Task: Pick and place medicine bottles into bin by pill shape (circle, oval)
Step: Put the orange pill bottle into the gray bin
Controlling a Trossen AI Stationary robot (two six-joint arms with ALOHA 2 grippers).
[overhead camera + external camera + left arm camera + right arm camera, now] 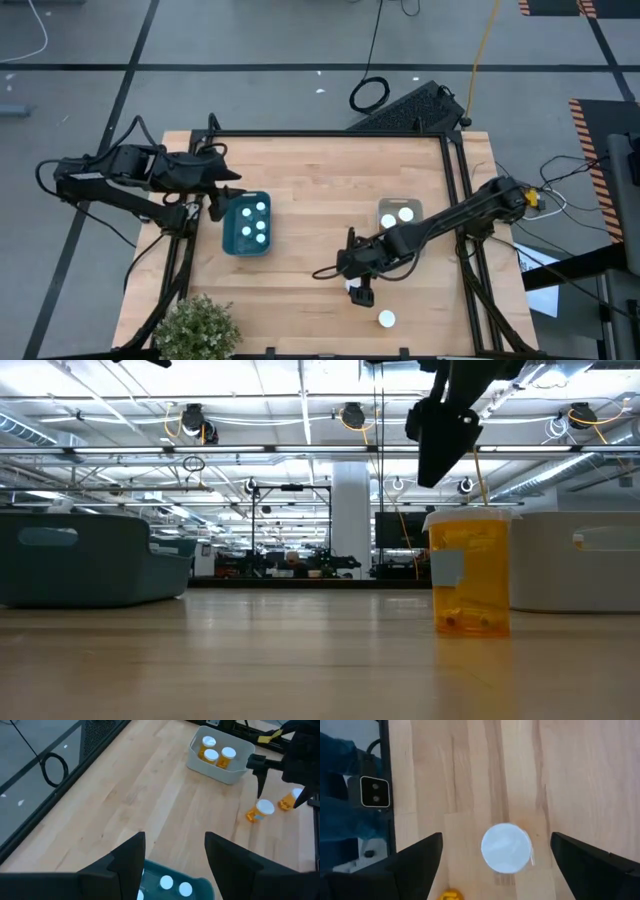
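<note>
One medicine bottle (506, 847), amber with a round white cap, stands upright on its base on the wooden table (300, 170); it also shows in the low view (470, 572). My right gripper (361, 290) hangs open straight above it, a finger on either side of the cap, touching nothing. A second bottle (386, 319) stands closer to the near edge. The teal bin (247, 225) holds several bottles, and the white bin (398, 215) holds three (216, 751). My left gripper (175, 855) waits open beside the teal bin's left side.
A potted plant (197, 328) sits at the table's near left corner. A black frame rail (330, 136) runs along the far edge, with a black mesh-like panel and a cable coil (368, 95) on the floor behind it. Bare wood lies between the two bins.
</note>
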